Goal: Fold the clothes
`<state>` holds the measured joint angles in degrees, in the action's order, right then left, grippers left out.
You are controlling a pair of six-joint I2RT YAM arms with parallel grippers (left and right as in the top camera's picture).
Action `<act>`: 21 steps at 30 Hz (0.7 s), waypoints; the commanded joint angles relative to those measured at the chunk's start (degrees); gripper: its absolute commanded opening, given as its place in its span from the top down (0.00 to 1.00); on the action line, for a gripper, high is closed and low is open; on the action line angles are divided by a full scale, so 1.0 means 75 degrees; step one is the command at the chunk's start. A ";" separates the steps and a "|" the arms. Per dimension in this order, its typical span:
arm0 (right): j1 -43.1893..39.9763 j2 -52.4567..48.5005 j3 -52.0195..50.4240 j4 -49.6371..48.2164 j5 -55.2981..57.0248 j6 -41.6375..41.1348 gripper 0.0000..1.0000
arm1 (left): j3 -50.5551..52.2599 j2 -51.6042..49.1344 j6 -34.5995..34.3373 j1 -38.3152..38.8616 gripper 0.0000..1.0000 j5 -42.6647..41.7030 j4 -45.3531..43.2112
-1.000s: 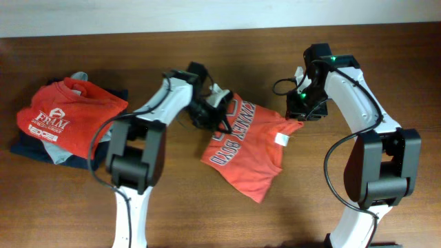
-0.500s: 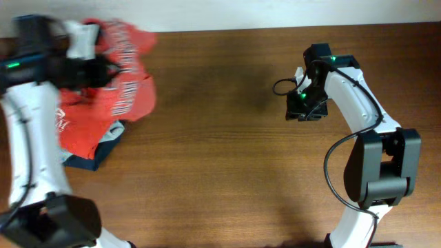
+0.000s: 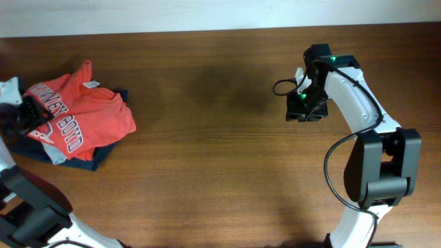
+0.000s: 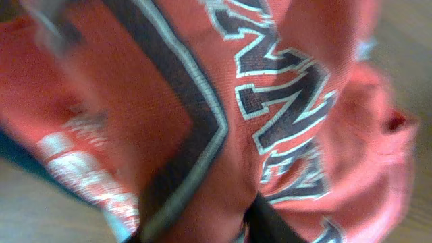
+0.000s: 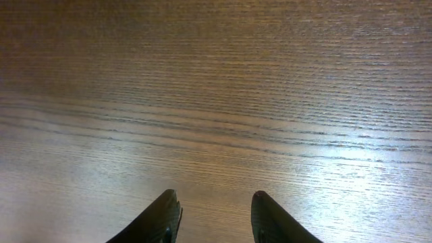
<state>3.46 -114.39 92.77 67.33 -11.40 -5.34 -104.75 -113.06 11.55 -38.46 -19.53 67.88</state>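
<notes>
Coral-red cloth T-shirt with navy lettering (image 3: pixel 89 118) is laid slantwise just beside the left gripper (image 3: pixel 21 118), whose hold cannot be told; the right gripper (image 5: pixel 214 197), parted and empty, is seen well apart.

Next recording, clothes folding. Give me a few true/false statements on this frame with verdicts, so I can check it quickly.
1. The coral-red T-shirt lies on a pile at the left end of the table. True.
2. The right gripper holds a sleeve of the shirt. False: it is open over bare wood, far from the pile, with nothing between its fingers.
3. A navy garment shows from under the shirt. True.
4. The shirt's lettering faces down, out of sight. False: the navy, white-edged letters face up, plain in both the overhead and the left wrist view.
</notes>
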 commanded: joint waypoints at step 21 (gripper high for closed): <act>-0.0216 0.2897 0.1440 0.0233 -0.0965 0.0061 0.34 | -0.3946 0.1690 0.1591 0.3206 0.39 -0.0172 0.3290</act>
<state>2.26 -103.15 100.95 67.90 -17.67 -5.21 -133.73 -104.29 21.06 -22.55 -28.34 91.13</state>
